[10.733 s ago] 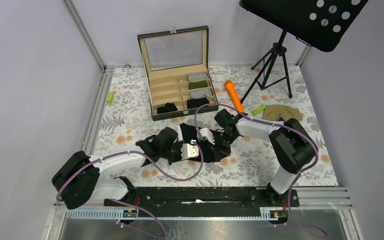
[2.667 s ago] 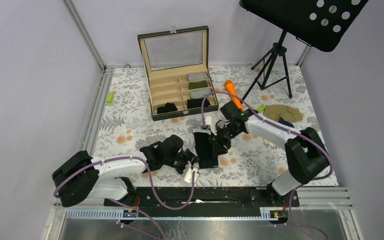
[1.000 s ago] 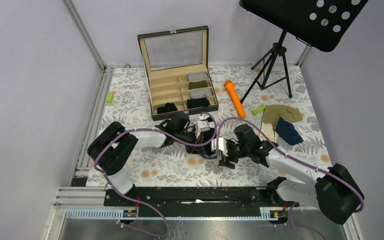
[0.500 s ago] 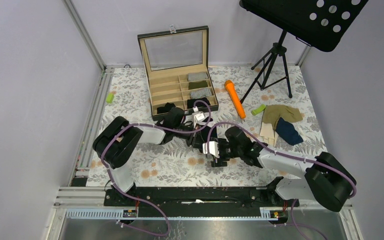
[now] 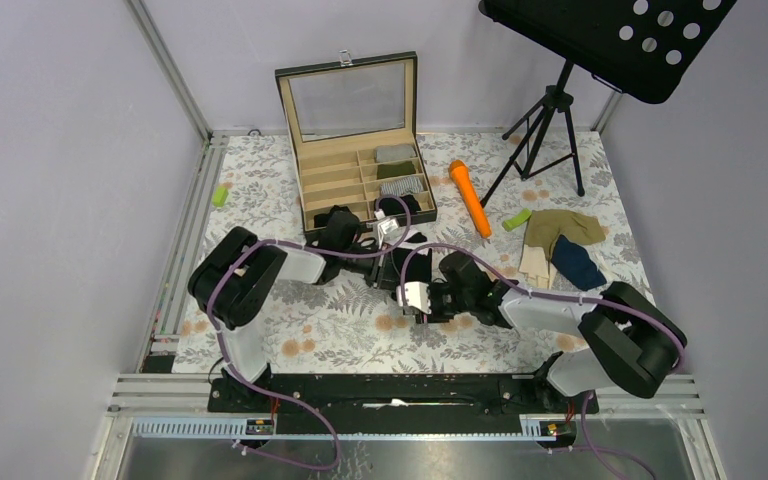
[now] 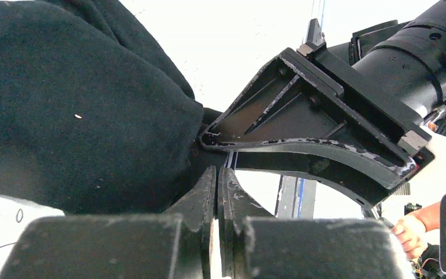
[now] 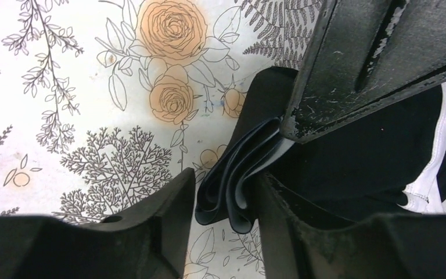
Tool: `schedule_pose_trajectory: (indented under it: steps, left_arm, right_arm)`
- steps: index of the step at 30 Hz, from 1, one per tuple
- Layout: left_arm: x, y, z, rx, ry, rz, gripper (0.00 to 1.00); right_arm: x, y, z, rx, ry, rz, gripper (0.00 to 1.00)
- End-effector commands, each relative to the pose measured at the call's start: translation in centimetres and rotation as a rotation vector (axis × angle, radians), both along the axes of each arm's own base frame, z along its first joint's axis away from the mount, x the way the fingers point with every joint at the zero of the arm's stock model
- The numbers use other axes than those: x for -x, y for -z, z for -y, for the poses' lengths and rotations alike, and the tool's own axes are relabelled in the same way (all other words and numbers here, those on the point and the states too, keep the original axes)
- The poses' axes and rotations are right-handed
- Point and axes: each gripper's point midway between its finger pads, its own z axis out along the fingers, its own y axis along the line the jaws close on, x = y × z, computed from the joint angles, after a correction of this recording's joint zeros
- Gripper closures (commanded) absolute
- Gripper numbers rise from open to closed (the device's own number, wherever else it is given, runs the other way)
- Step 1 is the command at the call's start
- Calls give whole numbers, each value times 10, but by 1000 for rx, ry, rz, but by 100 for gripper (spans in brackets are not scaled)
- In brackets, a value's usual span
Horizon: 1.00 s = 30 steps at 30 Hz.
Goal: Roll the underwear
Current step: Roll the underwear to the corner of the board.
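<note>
Dark underwear (image 5: pixel 406 262) with white trim lies bunched on the floral cloth just in front of the box. My left gripper (image 6: pixel 216 171) is shut, its tips pinching the folded edge of this underwear (image 6: pixel 64 104). In the right wrist view that edge shows as several stacked layers (image 7: pixel 236 195), with white trim (image 7: pixel 441 136) to the right. My right gripper (image 7: pixel 225 180) is open and straddles the layers: one finger touches them, the other stands a little off. An olive-tan brief (image 5: pixel 565 225) and a navy one (image 5: pixel 575 265) lie at the right.
The open wooden box (image 5: pixel 312 190) behind the grippers holds rolled items in its compartments. An orange stick (image 5: pixel 470 197) and a green cylinder (image 5: pixel 517 219) lie to its right. A music stand tripod (image 5: pixel 550 130) stands at the back right. A second green cylinder (image 5: pixel 220 195) lies far left.
The left gripper has drawn the dark underwear back toward the box. The right gripper has followed it to the left, and its jaws have opened around the folded edge.
</note>
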Motion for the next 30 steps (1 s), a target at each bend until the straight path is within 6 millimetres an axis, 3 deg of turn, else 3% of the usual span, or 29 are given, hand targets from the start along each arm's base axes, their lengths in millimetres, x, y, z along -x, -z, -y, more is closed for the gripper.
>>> schedule_pose_trajectory:
  steps: [1, 6, 7, 9, 12, 18, 23, 30]
  left_arm:
    - [-6, -6, -2, 42, 9, 24, 100]
    - [-11, -4, -10, 24, -14, 14, 100]
    - [-13, -4, -13, 15, -26, 14, 98]
    - [-18, -6, -19, -7, -50, 32, 80]
    - [-24, -12, -31, -38, -85, 42, 64]
    - [-35, -25, -64, -103, -202, 110, 57]
    - [-36, -32, -91, -189, -266, 211, 56]
    - [-35, -51, -116, -298, -285, 469, 55]
  right_arm:
    - [-11, -12, -16, -30, -1, 16, 58]
    - [-3, -12, -16, 21, 6, -88, 84]
    - [2, -12, -14, 41, 4, -129, 86]
    - [12, -19, -18, 37, -11, -219, 87]
    - [25, -27, -21, 40, -17, -357, 89]
    - [49, -31, -15, 134, -29, -686, 91]
    - [43, -19, -7, 191, 48, -931, 91]
    - [11, -5, -2, 224, 176, -1106, 91]
